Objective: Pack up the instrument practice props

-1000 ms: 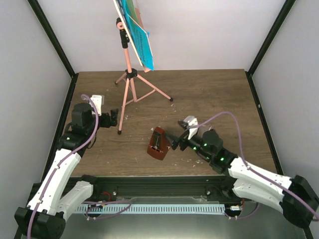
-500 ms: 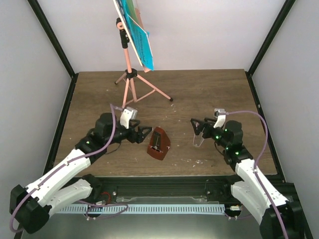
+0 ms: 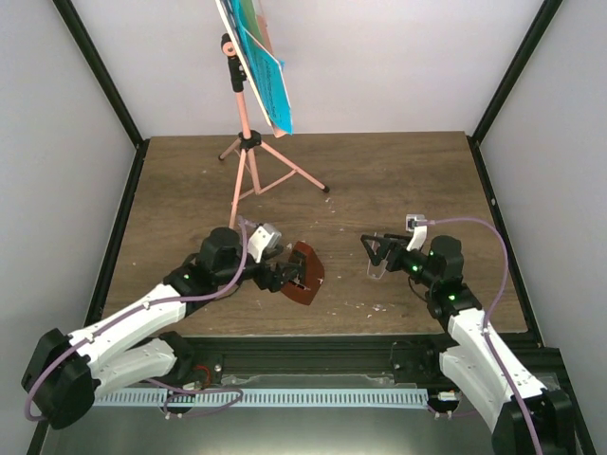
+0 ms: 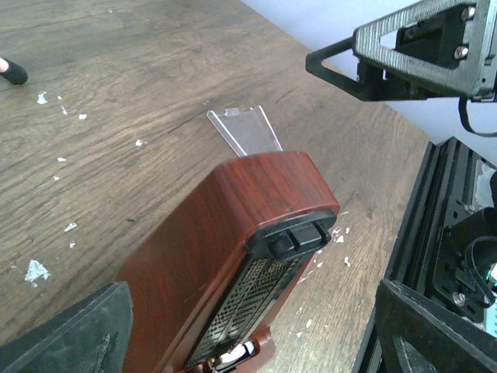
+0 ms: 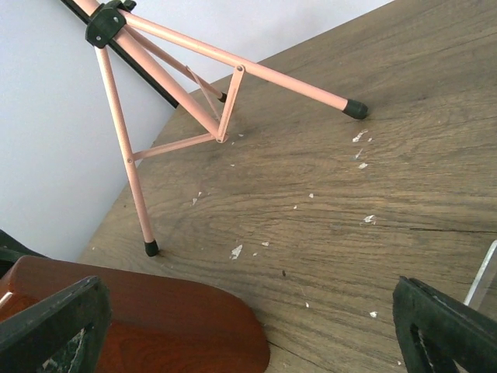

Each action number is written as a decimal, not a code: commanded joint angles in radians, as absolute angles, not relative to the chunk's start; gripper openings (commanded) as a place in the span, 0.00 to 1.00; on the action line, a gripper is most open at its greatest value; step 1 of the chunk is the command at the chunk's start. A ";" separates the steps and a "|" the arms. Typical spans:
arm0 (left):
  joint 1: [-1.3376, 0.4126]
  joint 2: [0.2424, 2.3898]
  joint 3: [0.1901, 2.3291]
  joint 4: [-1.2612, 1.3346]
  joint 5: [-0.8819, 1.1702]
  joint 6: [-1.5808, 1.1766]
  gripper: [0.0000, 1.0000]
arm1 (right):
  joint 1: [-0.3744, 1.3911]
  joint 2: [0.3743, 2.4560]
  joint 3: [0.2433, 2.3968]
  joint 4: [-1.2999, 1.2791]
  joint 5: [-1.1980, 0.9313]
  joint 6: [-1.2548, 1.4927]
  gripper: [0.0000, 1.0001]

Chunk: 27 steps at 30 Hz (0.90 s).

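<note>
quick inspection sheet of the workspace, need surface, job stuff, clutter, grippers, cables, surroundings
surface: wooden table, bare grain, dotted with flecks
job's things: pink music stand upright at the far left, blue sheets on its desk; metronome standing upright near the front; clear cover lying apart from it, to the right
clutter: white flecks scattered about; nothing else seen
grippers: left gripper open, fingers either side of the metronome; right gripper open, holding nothing, next to the clear cover
cables: purple cables looping along both arms
surroundings: white walls, black frame posts
</note>
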<state>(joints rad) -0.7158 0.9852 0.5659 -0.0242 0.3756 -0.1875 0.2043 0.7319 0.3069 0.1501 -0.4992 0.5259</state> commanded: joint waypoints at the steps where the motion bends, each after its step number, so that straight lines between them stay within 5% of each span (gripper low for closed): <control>1: -0.725 1.015 0.538 0.051 0.415 -0.147 0.86 | 0.194 0.723 0.302 0.181 -0.520 0.541 1.00; 27: -0.779 1.101 0.546 0.084 0.265 -0.095 0.61 | 0.195 0.699 0.274 0.195 -0.497 0.574 1.00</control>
